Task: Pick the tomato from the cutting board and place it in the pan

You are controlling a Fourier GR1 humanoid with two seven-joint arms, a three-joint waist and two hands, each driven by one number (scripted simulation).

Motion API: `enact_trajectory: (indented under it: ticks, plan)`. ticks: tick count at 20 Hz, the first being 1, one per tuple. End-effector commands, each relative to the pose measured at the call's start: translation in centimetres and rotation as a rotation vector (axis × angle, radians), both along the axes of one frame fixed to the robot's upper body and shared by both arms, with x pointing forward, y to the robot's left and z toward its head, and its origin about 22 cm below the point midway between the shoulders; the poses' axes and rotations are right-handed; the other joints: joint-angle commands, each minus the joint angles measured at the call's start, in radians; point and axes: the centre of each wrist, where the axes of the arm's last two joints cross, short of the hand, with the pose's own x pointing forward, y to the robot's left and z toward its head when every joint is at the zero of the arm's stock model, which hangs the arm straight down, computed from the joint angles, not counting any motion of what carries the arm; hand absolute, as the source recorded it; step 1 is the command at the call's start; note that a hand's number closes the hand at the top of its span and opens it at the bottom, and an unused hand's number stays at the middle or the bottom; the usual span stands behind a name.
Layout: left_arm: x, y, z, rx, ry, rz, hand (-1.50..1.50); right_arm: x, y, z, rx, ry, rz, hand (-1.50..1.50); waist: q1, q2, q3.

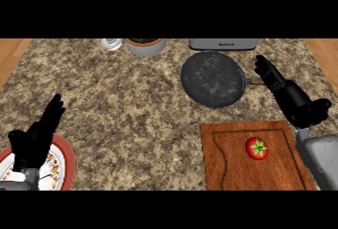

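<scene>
A red tomato [257, 148] with a green stem lies on the wooden cutting board [228, 156] at the lower right. Beyond the board sits a dark round pan [213, 78], with nothing in it. My right hand [290, 98] is open, fingers straight and pointing away, hovering to the right of the pan and above the board's far right corner, apart from the tomato. My left hand [36, 134] is open and rests at the lower left, fingers up.
A red-rimmed patterned plate [61, 163] lies under my left hand. At the back edge stand a small glass shaker [111, 44], a potted plant [146, 45] and a grey toaster [223, 44]. The granite counter [125, 103] spreads between.
</scene>
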Motion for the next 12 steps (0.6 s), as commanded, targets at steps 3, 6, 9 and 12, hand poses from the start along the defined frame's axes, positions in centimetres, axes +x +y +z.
enact_trajectory:
  ticks: [3, 6, 9, 12]
  plan:
    - [2.5, -3.8, 1.3, -0.163, 0.006, -0.132, 0.0, 0.6, 1.6, 1.7, -0.198, -0.065, 0.101, 1.5, 0.004, 0.003, 0.012]
    - [2.2, -8.2, 0.8, -0.326, 0.05, -0.258, 0.0, 1.9, 3.9, 2.2, -0.381, -0.141, 0.16, 1.5, 0.026, 0.009, 0.012]
    - [0.6, -8.8, -1.1, -0.379, 0.111, -0.255, 0.0, 1.3, -0.6, 3.4, -0.731, -0.383, -0.036, -1.5, 0.004, 0.004, 0.012]
    - [1.5, -8.5, -0.6, -0.397, 0.125, -0.258, 0.0, -1.1, 0.6, -1.5, -0.553, -0.493, -0.054, -1.5, -0.001, 0.005, 0.014]
